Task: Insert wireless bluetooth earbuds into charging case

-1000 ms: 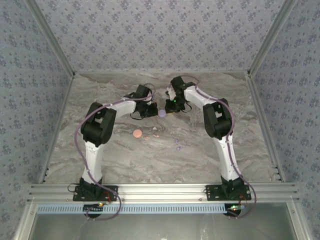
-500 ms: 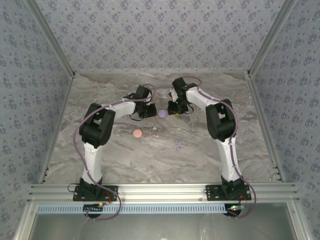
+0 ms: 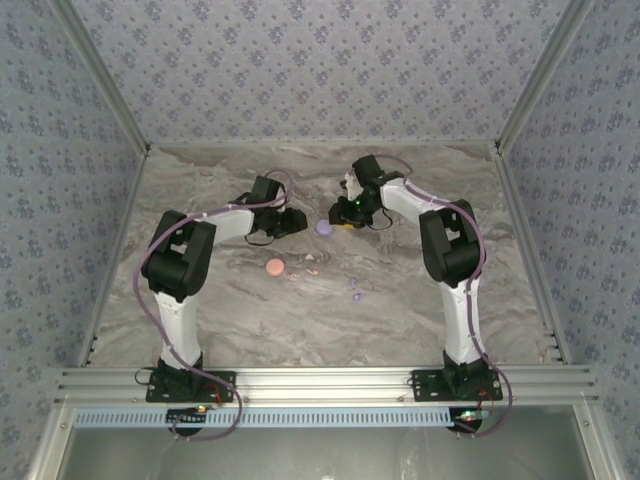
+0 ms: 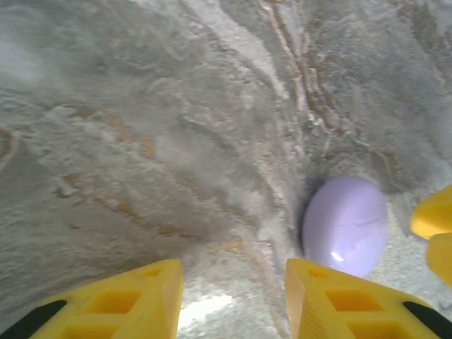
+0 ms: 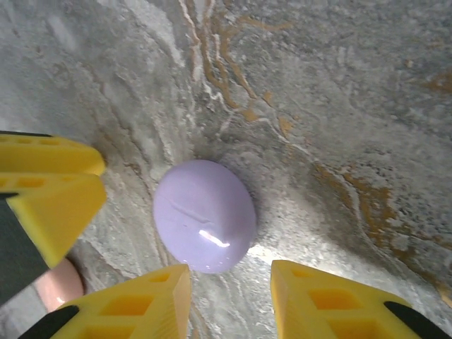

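Note:
A round purple charging case (image 3: 324, 227) lies shut on the marble table, free of both grippers. My left gripper (image 3: 297, 222) stands open just left of it, and the case (image 4: 346, 224) sits off to the right of its empty jaws (image 4: 233, 300). My right gripper (image 3: 343, 217) is open on the other side, with the case (image 5: 205, 214) just ahead of its jaws (image 5: 231, 300) and not between them. Tiny pale pink earbuds (image 3: 311, 260) and purple earbuds (image 3: 355, 290) lie loose nearer the arms.
A round salmon-pink disc (image 3: 275, 267) lies on the table left of the earbuds, and its edge (image 5: 56, 282) peeks past the left gripper's fingers (image 5: 49, 183). Patterned walls and metal rails (image 3: 520, 240) bound the table.
Both grippers have opened beside the purple case, which still rests on the table. The left gripper has drawn back to the left, and the right has backed off slightly.

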Robot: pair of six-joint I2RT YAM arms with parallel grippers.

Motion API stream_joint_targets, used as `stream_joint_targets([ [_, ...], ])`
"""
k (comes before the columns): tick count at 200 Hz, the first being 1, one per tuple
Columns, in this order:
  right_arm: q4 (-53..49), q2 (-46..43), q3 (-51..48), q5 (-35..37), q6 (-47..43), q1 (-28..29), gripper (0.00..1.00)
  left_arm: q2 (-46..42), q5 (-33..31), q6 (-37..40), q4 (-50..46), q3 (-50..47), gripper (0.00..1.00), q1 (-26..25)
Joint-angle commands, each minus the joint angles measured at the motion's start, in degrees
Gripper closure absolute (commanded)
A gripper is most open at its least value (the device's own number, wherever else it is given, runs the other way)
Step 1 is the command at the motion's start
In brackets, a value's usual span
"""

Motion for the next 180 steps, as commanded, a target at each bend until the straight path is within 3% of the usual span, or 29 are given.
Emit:
stream_joint_targets([
  [1, 2.54, 0.86, -0.13, -3.40, 2.74, -0.64, 0.65, -0.22, 4.57, -1.63, 4.05, 0.45, 0.57, 0.04],
  [180, 1.60, 5.62, 1.45, -4.84, 2.71, -1.41, 0.74, 6.00, 10.88, -2.80, 3.30, 5.53, 0.56, -0.29],
])
